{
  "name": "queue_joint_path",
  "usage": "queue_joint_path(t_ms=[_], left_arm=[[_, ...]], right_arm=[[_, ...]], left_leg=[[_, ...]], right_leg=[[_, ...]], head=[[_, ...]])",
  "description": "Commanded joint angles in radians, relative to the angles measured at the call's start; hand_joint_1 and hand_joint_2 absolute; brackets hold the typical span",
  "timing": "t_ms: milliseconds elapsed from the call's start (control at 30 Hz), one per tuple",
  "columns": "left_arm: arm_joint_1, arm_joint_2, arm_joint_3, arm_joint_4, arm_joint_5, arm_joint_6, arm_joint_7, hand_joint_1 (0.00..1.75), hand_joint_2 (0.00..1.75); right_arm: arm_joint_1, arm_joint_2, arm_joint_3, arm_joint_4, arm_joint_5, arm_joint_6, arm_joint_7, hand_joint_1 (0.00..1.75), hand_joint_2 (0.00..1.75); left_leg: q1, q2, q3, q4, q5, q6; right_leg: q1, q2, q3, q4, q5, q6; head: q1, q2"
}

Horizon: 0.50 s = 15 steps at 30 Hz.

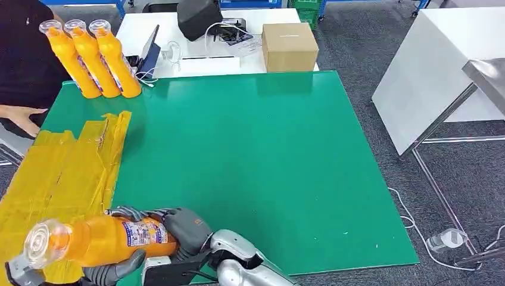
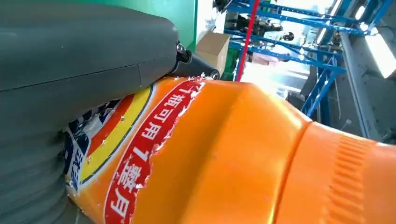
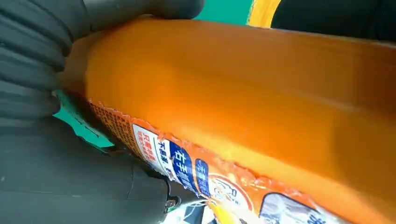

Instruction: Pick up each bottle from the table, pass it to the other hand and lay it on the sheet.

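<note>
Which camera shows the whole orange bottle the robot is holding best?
The head view: the held orange bottle shows cap to base, lying sideways over the yellow sheet. The left wrist view gives its shoulder and red label up close; the right wrist view, its side and label edge.

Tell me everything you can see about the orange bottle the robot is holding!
The orange bottle looks like opaque orange plastic, with a see-through cap and a torn, colourful label round its middle. It lies on its side, cap pointing to the robot's left, above the yellow sheet at the near left corner of the green table. The right hand wraps its bottom end, and the left hand holds it from underneath. Whether it touches the sheet, I cannot tell.
</note>
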Motion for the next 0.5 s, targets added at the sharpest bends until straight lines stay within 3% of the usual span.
queue_joint_path(t_ms=[33,300,400,433,467,500], left_arm=[[-0.005,-0.030,0.005,-0.016,-0.020,-0.016,-0.006,1.75,1.75],[-0.011,-0.041,0.030,-0.032,-0.083,0.012,-0.036,1.75,1.75],[-0.012,-0.077,0.078,-0.084,-0.264,0.146,-0.106,1.75,1.75],[-0.015,-0.082,0.092,-0.093,-0.302,0.184,-0.105,1.75,1.75],[-0.022,-0.085,0.114,-0.098,-0.346,0.235,-0.109,1.75,1.75],[-0.030,-0.084,0.134,-0.096,-0.394,0.285,-0.122,1.75,1.75]], right_arm=[[0.035,-0.007,0.062,0.092,0.026,-0.006,0.002,1.75,1.75],[0.051,-0.018,0.026,0.068,0.042,-0.044,0.015,1.75,1.75],[0.094,-0.069,-0.038,-0.027,0.061,-0.077,0.042,1.75,1.75],[0.115,-0.089,-0.064,-0.070,0.066,-0.084,0.051,0.96,1.75],[0.145,-0.116,-0.097,-0.130,0.078,-0.088,0.067,0.00,1.75],[0.167,-0.135,-0.122,-0.175,0.084,-0.088,0.072,0.00,1.75]], left_leg=[[0.000,-0.002,0.003,-0.001,0.000,0.001],[0.000,-0.003,0.003,-0.002,0.000,0.001],[0.000,-0.003,0.002,-0.001,0.000,0.001],[0.001,-0.004,0.001,-0.001,0.000,0.001],[0.000,-0.005,0.002,-0.001,0.000,0.001],[0.001,-0.006,0.002,-0.001,0.000,0.001]], right_leg=[[0.000,-0.002,0.004,-0.002,-0.001,0.000],[0.000,-0.003,0.004,-0.002,-0.001,-0.001],[0.000,-0.003,0.003,-0.002,-0.001,0.000],[0.001,-0.004,0.003,-0.002,-0.001,0.000],[0.001,-0.005,0.005,-0.003,-0.001,0.000],[0.001,-0.006,0.005,-0.003,-0.001,0.000]], head=[[0.000,0.000],[0.000,0.000],[0.000,0.000],[0.000,0.000],[0.000,0.000],[0.000,0.000]])
